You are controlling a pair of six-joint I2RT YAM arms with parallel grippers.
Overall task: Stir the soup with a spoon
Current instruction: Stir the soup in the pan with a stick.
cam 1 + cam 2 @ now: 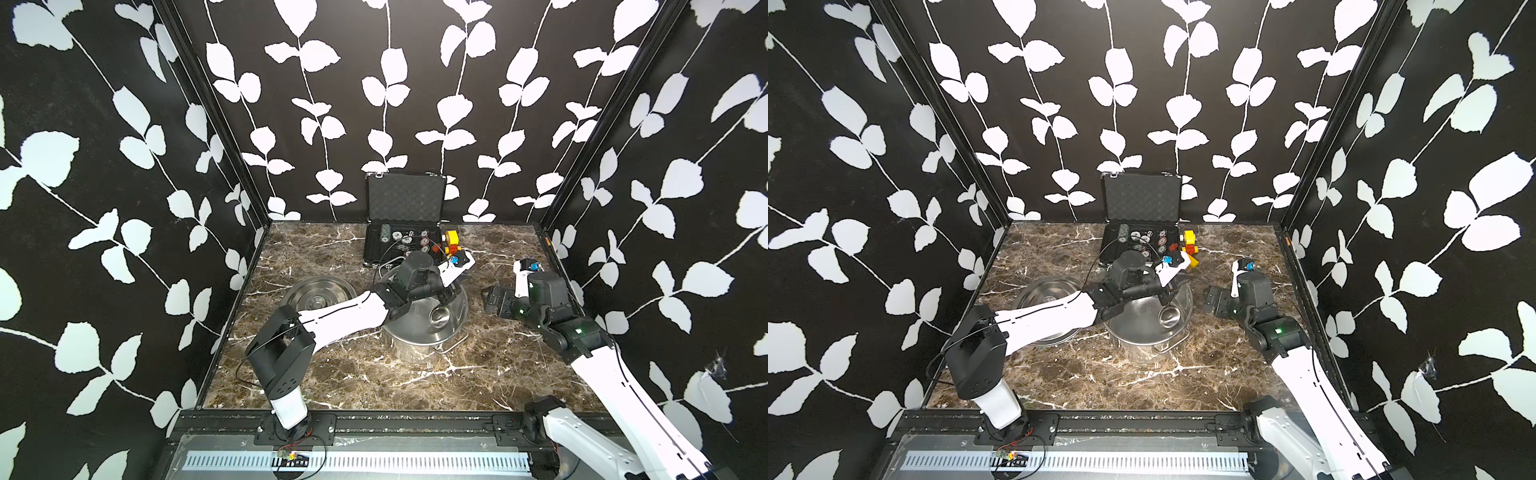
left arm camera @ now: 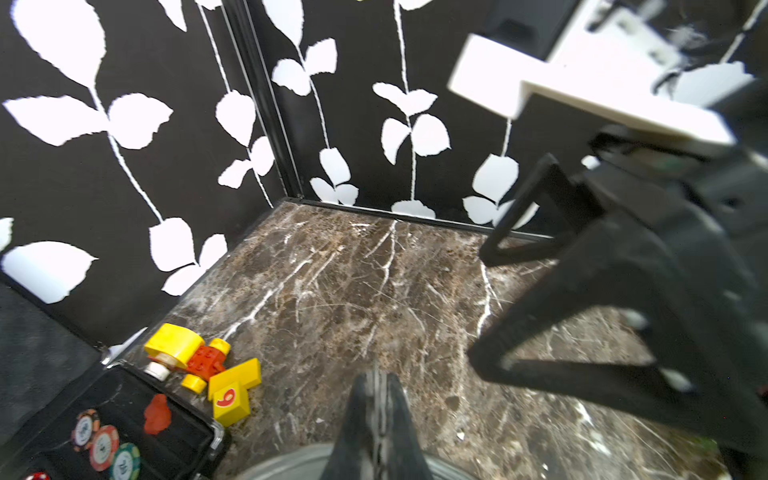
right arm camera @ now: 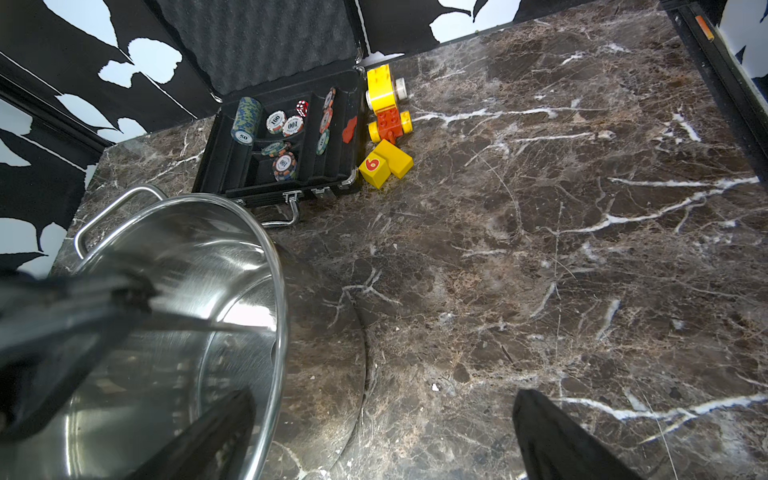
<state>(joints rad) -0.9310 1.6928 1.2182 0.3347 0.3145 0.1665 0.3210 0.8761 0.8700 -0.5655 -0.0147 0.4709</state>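
Left wrist view is showing the left gripper (image 2: 376, 386) pressing its fingers together on a thin strip of metal. In a top view the same gripper is reaching over the pot (image 1: 415, 347), which is standing near the middle of the table (image 1: 374, 382), and is clamping the handle of the spoon (image 1: 439, 318). The spoon's round bowl is hanging just below the fingertips, inside the pot, nearer the wall that is facing the table's right edge. Whether it is touching the pot's floor cannot be told. Right wrist view is catching the handle as a thin line slanting down from the blurred left gripper into the pot. The right gripper (image 1: 487, 300) is hovering just beside the pot on the side of the right edge, its fingers standing wide apart and holding nothing. A lid (image 1: 320, 291) is lying on the table between the pot and the left edge, and an open case (image 1: 405, 199) is sitting at the far edge.
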